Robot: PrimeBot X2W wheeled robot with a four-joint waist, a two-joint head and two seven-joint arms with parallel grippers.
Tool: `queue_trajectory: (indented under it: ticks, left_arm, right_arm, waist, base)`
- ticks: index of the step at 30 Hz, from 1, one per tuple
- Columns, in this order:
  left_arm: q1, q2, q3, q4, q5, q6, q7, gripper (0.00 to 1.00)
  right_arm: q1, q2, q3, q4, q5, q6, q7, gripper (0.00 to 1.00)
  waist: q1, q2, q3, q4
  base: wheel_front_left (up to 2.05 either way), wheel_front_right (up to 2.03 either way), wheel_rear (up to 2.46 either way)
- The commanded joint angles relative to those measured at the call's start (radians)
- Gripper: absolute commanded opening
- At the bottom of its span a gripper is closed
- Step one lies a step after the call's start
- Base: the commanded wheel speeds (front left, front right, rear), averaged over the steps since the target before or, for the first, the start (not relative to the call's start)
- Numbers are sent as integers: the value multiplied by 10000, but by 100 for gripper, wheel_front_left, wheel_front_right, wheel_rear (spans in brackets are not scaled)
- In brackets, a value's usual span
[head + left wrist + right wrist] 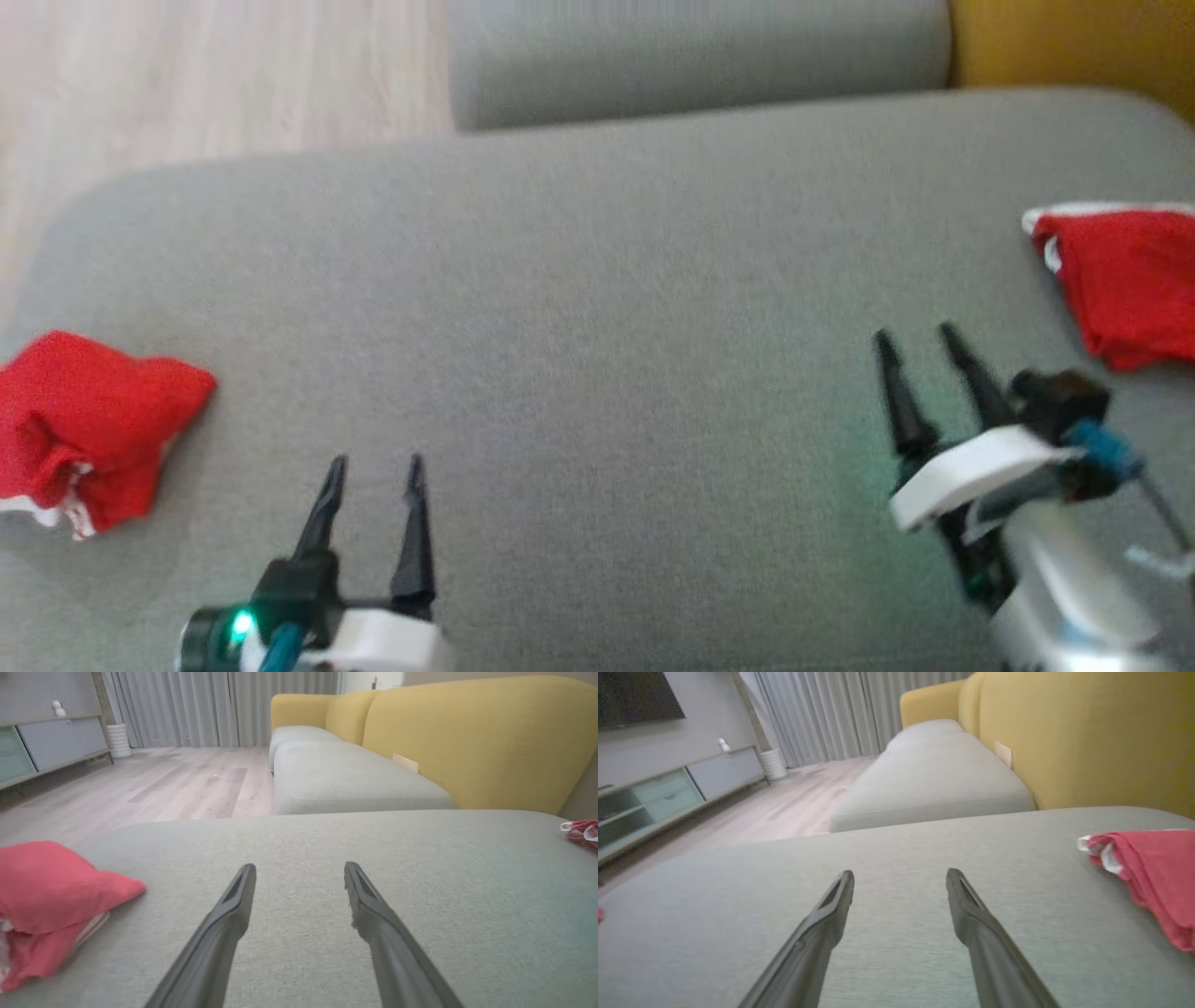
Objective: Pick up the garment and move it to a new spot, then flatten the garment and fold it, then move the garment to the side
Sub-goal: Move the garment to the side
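Left gripper [376, 462]: fingers spread wide with nothing between them, over the bare grey cushion [597, 280] at near left. Right gripper [915, 333]: fingers likewise wide apart and holding nothing, at near right, leaning slightly leftward. Whether either pair of tips touches the cushion cannot be told.

Left red garment [84, 429]: a bunched heap with a white edge showing. It lies at the cushion's left edge, left of the left gripper and apart from it.

Right red garment [1130, 280]: a flatter, folded piece with white trim at the cushion's right edge. It lies right of the right gripper and slightly farther, not touching it.

Beyond the cushion: second grey seat [691, 56], yellow sofa back [467, 732], and pale wood floor [187, 75] at far left.
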Motion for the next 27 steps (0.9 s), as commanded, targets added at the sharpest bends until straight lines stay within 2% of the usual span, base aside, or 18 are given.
queue_trajectory:
  ticks: [1,8,12,19,27]
  left_arm:
    - [-273,9,424,-426,51,74,-55,100]
    - [408,-35,1045,-846,178,-12,-55,100]
    - [635,-82,1300,-854,138,-217,-55,100]
    - [888,-147,1580,-789,240,-498,-55,100]
    - [970,-181,1754,-701,338,-609,-55,100]
  right_arm:
    - [-79,40,183,-423,74,-9,-157,100]
    - [1485,631,-213,-2176,-613,-9,-202,100]
    - [2448,875,-425,-2742,-1078,-9,-204,100]
    - [3273,1085,-722,-3295,-1564,-9,-205,100]
    - [3428,1191,-777,-3425,-1834,-9,-205,100]
  waist:
    - [1,-1,-456,202]
    - [1,-1,-970,293]
    - [1,-1,-1181,371]
    - [1,-1,-1331,372]
    - [1,-1,-1383,304]
  base:
    - [0,0,0]
    - [0,0,0]
    - [0,0,0]
    - [0,0,0]
    - [0,0,0]
